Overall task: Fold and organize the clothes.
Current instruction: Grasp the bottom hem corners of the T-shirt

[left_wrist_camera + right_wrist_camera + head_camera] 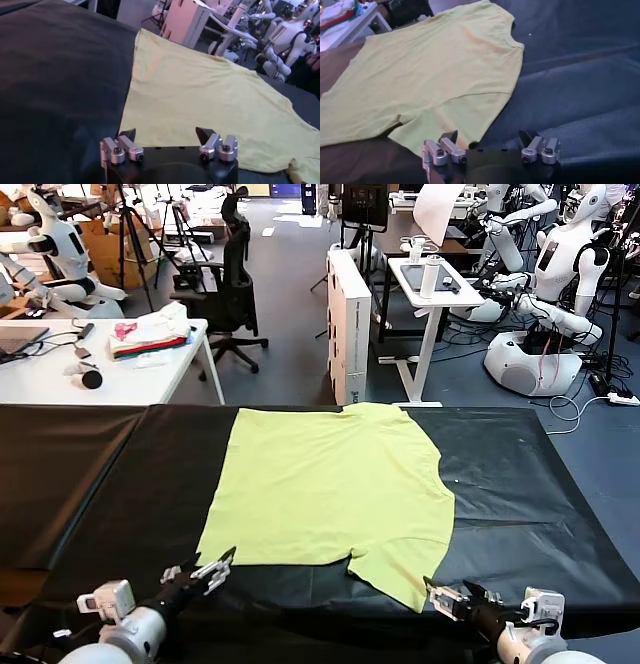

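Head view showed the T-shirt flat on the counter, unfolded. Left tool and right tool waited open, empty, at its near edge. Next: grip hem and sleeve.

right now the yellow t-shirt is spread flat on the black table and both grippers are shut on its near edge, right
No. The head view shows the left gripper and right gripper open, clear of the T-shirt, which lies flat on the black table.

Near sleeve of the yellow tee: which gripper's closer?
Right. The right gripper sits open just off the near sleeve of the T-shirt; the left gripper, also open, is by the hem corner.
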